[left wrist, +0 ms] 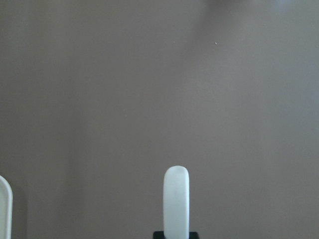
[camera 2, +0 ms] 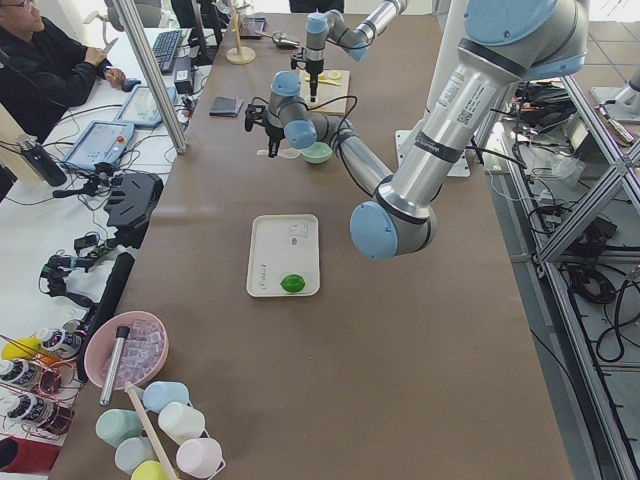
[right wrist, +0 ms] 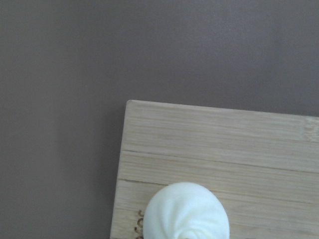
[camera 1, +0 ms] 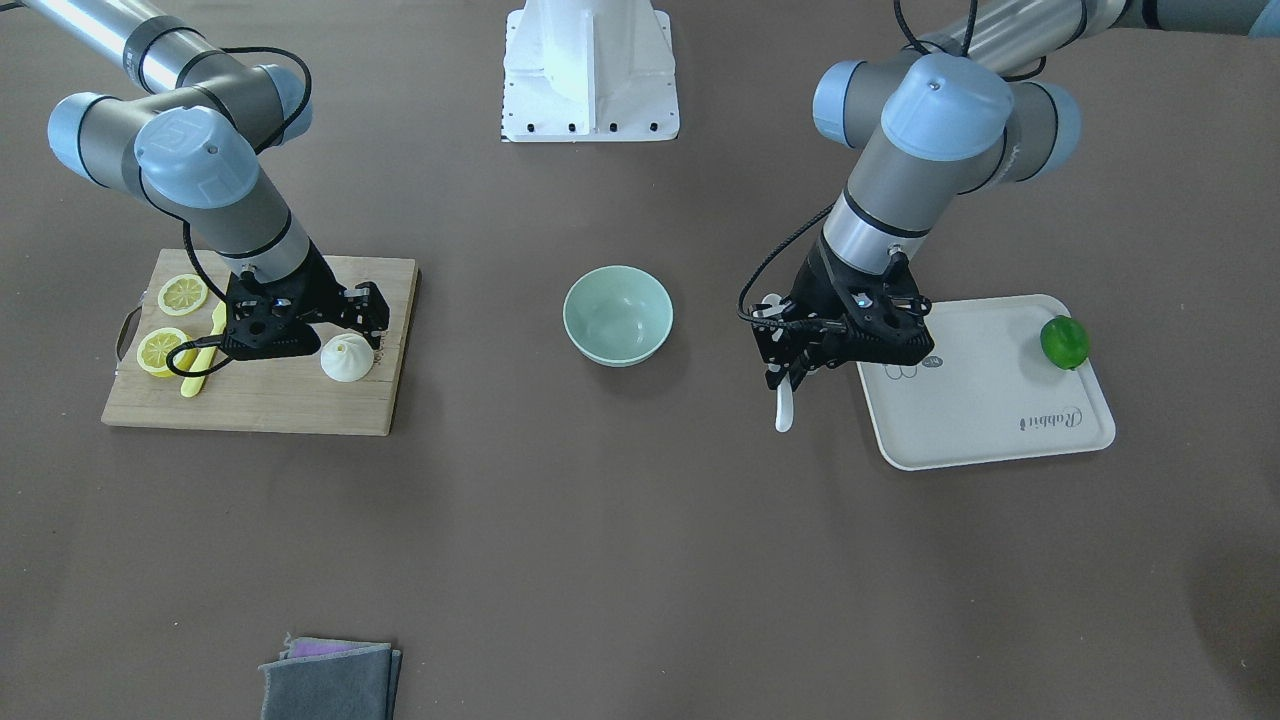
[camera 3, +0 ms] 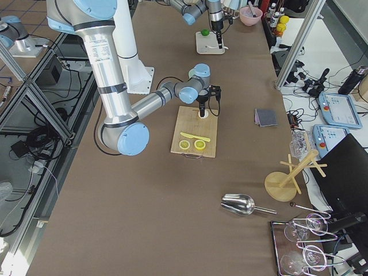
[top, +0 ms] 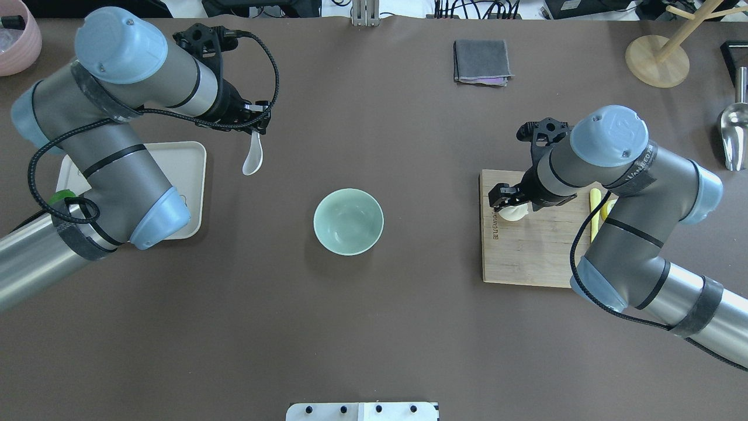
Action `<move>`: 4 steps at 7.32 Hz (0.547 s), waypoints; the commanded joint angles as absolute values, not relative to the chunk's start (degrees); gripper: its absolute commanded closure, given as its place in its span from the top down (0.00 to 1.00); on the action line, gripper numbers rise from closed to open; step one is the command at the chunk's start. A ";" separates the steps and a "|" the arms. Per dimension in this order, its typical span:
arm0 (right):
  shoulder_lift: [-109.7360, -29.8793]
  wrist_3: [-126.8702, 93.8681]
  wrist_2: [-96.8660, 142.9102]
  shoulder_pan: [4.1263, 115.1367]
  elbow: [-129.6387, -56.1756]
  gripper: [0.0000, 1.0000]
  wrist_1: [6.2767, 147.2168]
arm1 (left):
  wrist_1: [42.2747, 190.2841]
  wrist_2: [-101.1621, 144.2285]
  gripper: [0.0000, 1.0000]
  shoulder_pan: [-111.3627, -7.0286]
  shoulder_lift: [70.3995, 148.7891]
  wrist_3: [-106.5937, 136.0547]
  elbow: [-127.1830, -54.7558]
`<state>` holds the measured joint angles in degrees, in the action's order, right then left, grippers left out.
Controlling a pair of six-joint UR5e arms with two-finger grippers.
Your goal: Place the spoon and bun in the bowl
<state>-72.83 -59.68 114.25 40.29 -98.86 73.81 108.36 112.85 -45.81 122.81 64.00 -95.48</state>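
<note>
My left gripper (top: pixel 257 126) is shut on the handle of the white spoon (top: pixel 252 156), held above the bare table between the tray and the bowl. The spoon also shows in the front view (camera 1: pixel 785 405) and the left wrist view (left wrist: pixel 176 199). The mint-green bowl (top: pixel 348 221) stands empty at the table's middle. The white pleated bun (camera 1: pixel 347 358) sits on the wooden cutting board (camera 1: pixel 280 405). My right gripper (camera 1: pixel 365 312) hovers open right over the bun, and partly hides it from overhead. The bun fills the lower edge of the right wrist view (right wrist: pixel 185 211).
Two lemon slices (camera 1: pixel 183 294) and a yellow-green knife (camera 1: pixel 200 372) lie on the board's right side. A white tray (camera 1: pixel 990 400) holds a green lime (camera 1: pixel 1064 342). A folded grey cloth (top: pixel 481 61) lies at the table's far edge.
</note>
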 commanded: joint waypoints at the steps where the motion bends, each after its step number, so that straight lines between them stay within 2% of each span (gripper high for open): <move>1: -72.86 -59.59 114.17 40.69 -98.61 0.00 73.83 | 108.37 112.76 0.00 -45.01 123.22 64.16 -95.36; 4: -71.99 -59.59 117.48 43.58 -99.14 0.00 74.00 | 108.28 112.41 0.00 -42.81 125.50 69.59 -95.01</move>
<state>-72.63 -59.57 115.33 42.05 -98.96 73.93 108.35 112.61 -43.78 124.60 67.64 -95.17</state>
